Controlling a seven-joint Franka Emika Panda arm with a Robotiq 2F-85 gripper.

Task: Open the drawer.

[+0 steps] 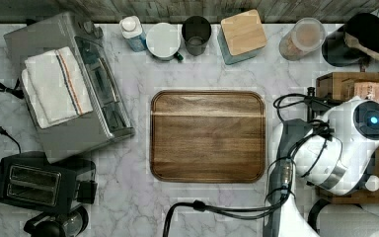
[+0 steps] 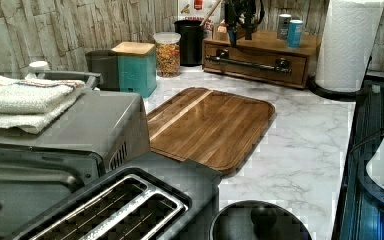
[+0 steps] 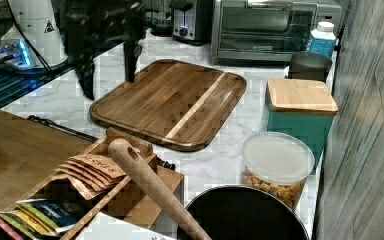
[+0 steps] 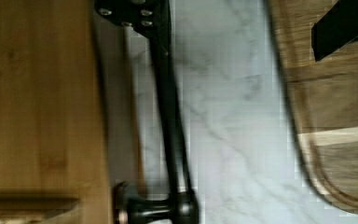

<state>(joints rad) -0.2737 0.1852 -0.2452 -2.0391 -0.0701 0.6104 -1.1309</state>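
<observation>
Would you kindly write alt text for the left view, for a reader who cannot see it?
A wooden organizer's drawer with a long black bar handle sits shut at the back of a marble counter, the gripper hanging just above it. A wooden cutting board lies mid-counter; a toaster fills the foreground.

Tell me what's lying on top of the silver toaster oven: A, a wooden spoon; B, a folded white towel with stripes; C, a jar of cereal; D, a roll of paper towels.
B: a folded white towel with stripes lies on the toaster oven.
</observation>
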